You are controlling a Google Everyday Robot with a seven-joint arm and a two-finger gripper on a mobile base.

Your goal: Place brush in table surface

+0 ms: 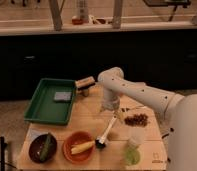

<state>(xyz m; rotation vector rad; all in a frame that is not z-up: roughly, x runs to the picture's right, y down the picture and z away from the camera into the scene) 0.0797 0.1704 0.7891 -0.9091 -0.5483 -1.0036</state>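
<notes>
The brush (pixel 108 131) has a white stick handle that slants from the gripper down-left to its black bristle head (pixel 100 144). The head is low over the light tan table surface (pixel 92 120), right beside the orange bowl's right rim. I cannot tell if it touches the wood. My gripper (pixel 113 112) hangs from the white arm over the middle of the table, at the handle's upper end.
A green tray (pixel 42 107) holding a grey sponge (pixel 63 96) sits at the left. A tan wooden block (pixel 84 82) lies at the back edge. The orange bowl (pixel 72 140) holds a yellow corn-like piece (pixel 83 147). A dark bowl (pixel 42 148), a green cup (pixel 132 154) and brown bits (pixel 137 119) are also there.
</notes>
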